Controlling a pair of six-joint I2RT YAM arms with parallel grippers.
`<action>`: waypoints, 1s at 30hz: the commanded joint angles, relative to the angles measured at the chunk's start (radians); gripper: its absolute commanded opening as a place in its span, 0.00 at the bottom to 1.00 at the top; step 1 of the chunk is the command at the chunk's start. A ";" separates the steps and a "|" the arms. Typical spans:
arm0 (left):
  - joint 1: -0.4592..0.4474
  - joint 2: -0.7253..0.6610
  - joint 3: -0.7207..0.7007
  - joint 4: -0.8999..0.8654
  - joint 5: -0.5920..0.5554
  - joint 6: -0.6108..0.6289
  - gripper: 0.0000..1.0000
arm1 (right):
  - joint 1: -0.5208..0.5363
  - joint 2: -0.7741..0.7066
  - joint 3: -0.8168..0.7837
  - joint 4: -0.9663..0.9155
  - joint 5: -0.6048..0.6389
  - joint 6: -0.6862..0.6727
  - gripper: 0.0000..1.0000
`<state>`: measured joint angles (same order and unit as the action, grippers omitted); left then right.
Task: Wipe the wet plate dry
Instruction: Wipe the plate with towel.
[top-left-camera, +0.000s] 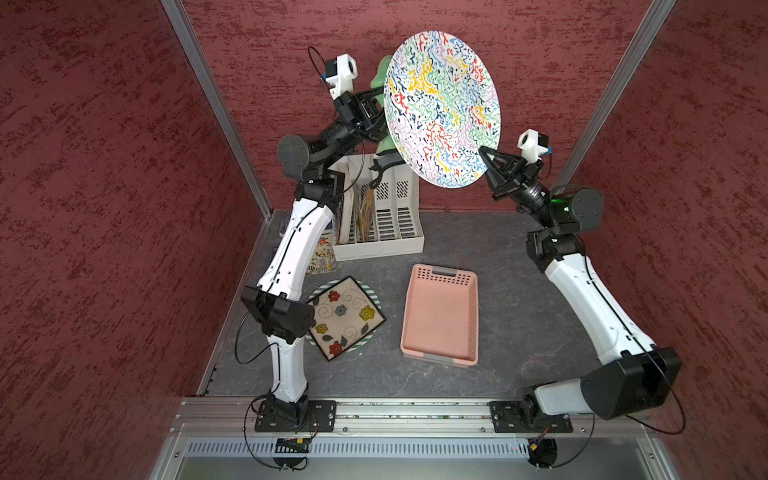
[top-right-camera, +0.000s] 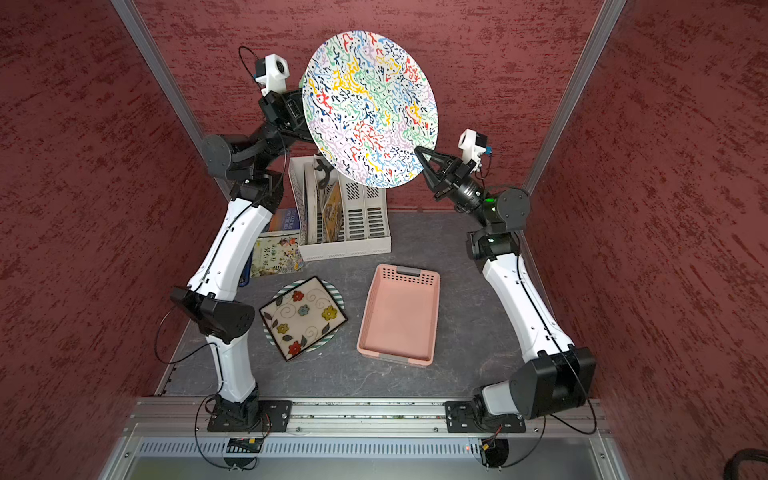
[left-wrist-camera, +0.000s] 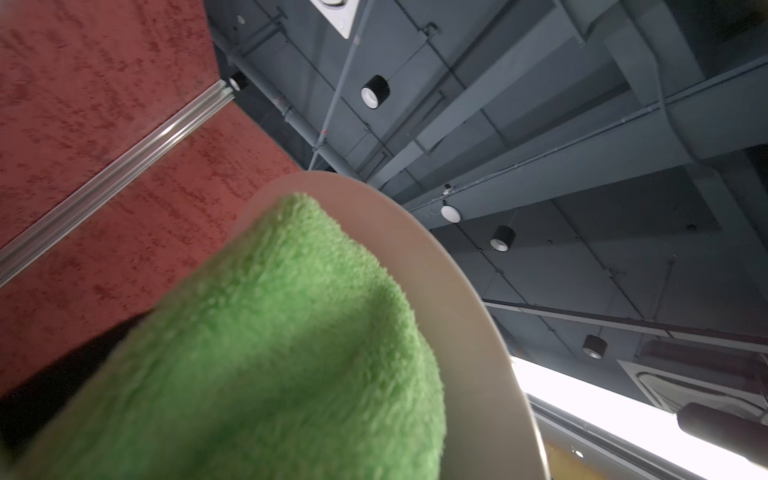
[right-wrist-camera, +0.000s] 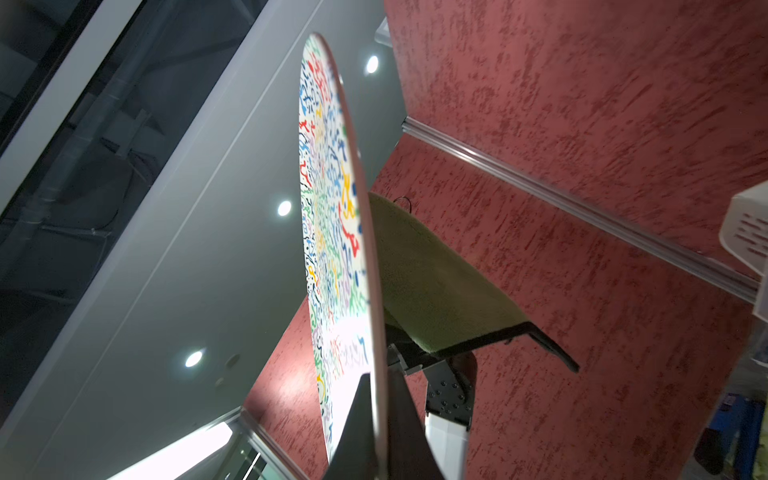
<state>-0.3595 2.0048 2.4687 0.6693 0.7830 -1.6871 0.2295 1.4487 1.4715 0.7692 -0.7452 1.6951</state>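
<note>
Your R tool (top-left-camera: 483, 150) is clamping shut on the lower rim of the plate (top-left-camera: 442, 108). In the R wrist view one finger is lying on the patterned face and one on the back, w/ the rim running btwn them. The plate is standing nearly on edge, up from that tool and high over the tabletop (top-left-camera: 498, 291).

Your L tool (right-wrist-camera: 490, 338) is sitting behind the plate, closed on the green cloth (top-left-camera: 384, 68). In the L wrist view the cloth (left-wrist-camera: 270, 353) is draping over the tool and lying against the plate's plain pale back (left-wrist-camera: 461, 291). The patterned face is turning away from the L tool.

Below the L tool a white file rack (top-left-camera: 388, 216) is standing w/ some books in its slots, and more books (top-right-camera: 276, 253) are lying beside it. Lower down, btwn the two arms, a flowered square tray (top-left-camera: 345, 318) is resting on a striped round dish (top-right-camera: 338, 297), and a pink basket (top-left-camera: 473, 316) is sitting just beside them.
</note>
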 joint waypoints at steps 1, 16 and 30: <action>-0.090 0.051 0.125 0.052 -0.013 -0.036 0.00 | 0.085 0.079 0.106 0.060 -0.048 0.001 0.00; -0.107 -0.033 -0.026 0.102 -0.051 0.014 0.00 | -0.120 0.195 0.322 -0.044 0.049 -0.006 0.00; -0.160 0.032 -0.056 0.177 -0.139 -0.033 0.00 | 0.150 0.194 0.224 -0.042 0.101 -0.094 0.00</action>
<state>-0.4397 2.0190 2.3817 0.7448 0.6304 -1.7050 0.3954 1.5311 1.5768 0.7788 -0.6918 1.6215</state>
